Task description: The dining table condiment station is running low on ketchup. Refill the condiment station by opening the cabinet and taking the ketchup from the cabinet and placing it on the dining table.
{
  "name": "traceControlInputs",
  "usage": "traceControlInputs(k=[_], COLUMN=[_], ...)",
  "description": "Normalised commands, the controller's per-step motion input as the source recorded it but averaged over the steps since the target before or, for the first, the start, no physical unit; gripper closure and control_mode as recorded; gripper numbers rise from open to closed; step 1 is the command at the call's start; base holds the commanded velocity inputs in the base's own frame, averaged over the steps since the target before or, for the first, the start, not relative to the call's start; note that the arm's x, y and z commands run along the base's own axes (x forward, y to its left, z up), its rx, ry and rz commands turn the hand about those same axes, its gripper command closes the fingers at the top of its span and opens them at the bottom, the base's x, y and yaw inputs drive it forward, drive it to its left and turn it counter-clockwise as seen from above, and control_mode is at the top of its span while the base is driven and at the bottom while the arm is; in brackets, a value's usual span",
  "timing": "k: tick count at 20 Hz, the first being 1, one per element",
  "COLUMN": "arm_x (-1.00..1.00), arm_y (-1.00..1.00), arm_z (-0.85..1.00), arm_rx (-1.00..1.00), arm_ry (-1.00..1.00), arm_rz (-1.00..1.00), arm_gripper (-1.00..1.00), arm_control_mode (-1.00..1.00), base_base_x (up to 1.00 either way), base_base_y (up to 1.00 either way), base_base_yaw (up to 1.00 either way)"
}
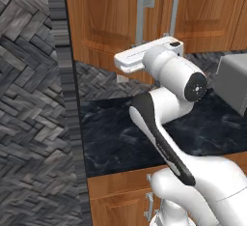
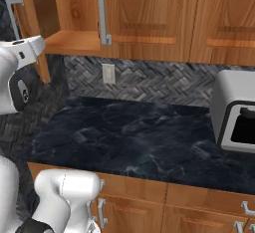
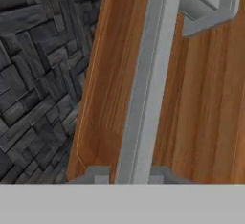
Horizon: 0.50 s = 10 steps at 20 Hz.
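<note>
My gripper (image 3: 128,176) is shut on the long silver bar handle (image 3: 143,84) of the cabinet's left door (image 3: 105,74); a dark fingertip (image 3: 93,175) sits on each side of the bar. In the left base view my white hand (image 1: 144,56) reaches up to that handle (image 1: 143,17) and covers the fingers. In the right base view the left door stands partly open, its handle (image 2: 12,8) swung out, and a wooden shelf (image 2: 69,40) shows inside the cabinet (image 2: 149,13). The ketchup is hidden. The dining table is out of view.
Below the cabinet runs a black marble wall counter (image 2: 139,137) with wooden base cabinets (image 2: 199,202) under it. A grey boxy appliance (image 2: 234,112) stands on its right end. A wall outlet (image 2: 108,72) is on the tiled backsplash. The right door's handle (image 2: 103,13) hangs beside the opening.
</note>
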Motion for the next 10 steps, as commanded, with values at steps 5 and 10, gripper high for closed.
traceControlInputs(k=[5, 10], arm_x=[-0.57, -0.41], arm_y=[0.15, -0.88], arm_z=[-0.03, 0.02], arm_rx=[0.08, 0.22], arm_ry=[0.06, 0.01], arm_rz=[0.00, 0.00], arm_gripper=[-1.00, -1.00], arm_control_mode=[-1.00, -1.00], base_base_x=[0.00, 0.00], base_base_y=[0.00, 0.00], base_base_yaw=[0.00, 0.00])
